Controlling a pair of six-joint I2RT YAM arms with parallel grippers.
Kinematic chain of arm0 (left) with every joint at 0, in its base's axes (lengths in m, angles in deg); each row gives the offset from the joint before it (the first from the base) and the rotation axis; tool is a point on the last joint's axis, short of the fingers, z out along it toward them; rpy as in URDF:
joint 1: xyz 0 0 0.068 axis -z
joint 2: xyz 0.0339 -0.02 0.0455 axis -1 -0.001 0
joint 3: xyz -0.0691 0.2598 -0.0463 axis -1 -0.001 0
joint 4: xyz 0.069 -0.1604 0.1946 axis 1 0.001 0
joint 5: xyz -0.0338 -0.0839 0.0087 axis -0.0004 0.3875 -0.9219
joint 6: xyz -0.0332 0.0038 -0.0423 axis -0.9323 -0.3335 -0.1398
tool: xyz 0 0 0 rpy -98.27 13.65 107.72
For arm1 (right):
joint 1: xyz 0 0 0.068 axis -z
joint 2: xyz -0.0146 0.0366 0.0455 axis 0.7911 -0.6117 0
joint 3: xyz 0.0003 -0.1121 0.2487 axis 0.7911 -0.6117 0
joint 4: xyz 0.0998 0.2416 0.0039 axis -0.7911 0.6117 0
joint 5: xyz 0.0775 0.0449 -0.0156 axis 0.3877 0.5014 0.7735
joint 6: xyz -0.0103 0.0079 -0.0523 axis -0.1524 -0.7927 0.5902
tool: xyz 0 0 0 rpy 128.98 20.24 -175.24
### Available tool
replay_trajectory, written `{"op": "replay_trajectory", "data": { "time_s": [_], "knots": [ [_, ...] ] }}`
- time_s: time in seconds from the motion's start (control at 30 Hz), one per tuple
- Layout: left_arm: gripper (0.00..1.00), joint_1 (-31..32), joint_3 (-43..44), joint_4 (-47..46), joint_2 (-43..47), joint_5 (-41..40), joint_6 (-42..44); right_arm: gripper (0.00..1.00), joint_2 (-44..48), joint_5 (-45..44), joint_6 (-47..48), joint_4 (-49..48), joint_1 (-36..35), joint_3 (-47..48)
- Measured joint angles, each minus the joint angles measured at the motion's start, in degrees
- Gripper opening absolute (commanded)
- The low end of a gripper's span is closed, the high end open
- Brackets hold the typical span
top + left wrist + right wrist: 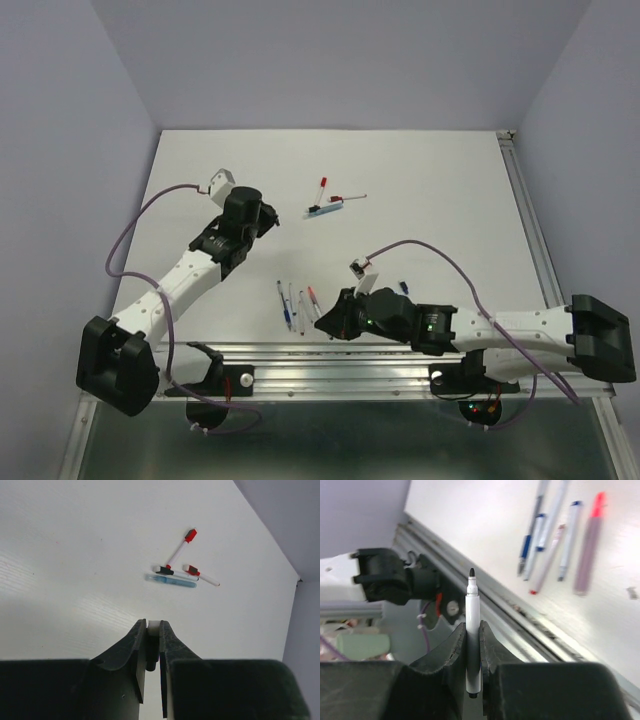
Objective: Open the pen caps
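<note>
Right gripper: jaws clamped on a white pen. The pen stands upright between the fingers with its black tip bare. In the top view this gripper sits low over the near edge of the table, just beside a row of pens. In the right wrist view the row is blurred; one white barrel carries a blue cap and a pink barrel has a red end. A short blue piece lies alone on the table, behind the right arm.

Left gripper: jaws nearly together, clamped on a black cap with a white end. This gripper is held over the left half of the table, well apart from the right one.

Ahead of the left gripper lies a cluster of pens. Two red caps and a second black one are seated on white barrels. A light blue pen lies touching the cluster.
</note>
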Motion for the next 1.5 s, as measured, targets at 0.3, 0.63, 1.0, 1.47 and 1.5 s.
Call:
{"op": "replay_trajectory", "data": {
  "time_s": [0.3,0.63,1.0,1.47,1.5],
  "knots": [
    [0.00,0.11,-9.51,0.96,6.38,9.22,3.26,0.08,-1.05,-9.20,4.74,14.64,4.24,1.51],
    [0.00,0.37,-13.35,2.86,11.61,11.43,4.83,0.10,-12.94,-8.92,10.08,16.61,8.11,6.78],
    [0.00,0.37,-13.51,3.76,12.44,11.61,5.75,0.19,-23.74,-5.77,12.81,16.57,9.05,12.35],
    [0.00,0.37,-13.53,4.00,12.44,11.65,6.34,0.30,-28.26,-4.09,13.25,18.10,9.05,17.20],
    [0.00,0.37,-13.53,4.00,12.44,11.69,6.36,0.30,-28.55,-3.98,13.22,18.18,9.05,17.42]
  ]
}}
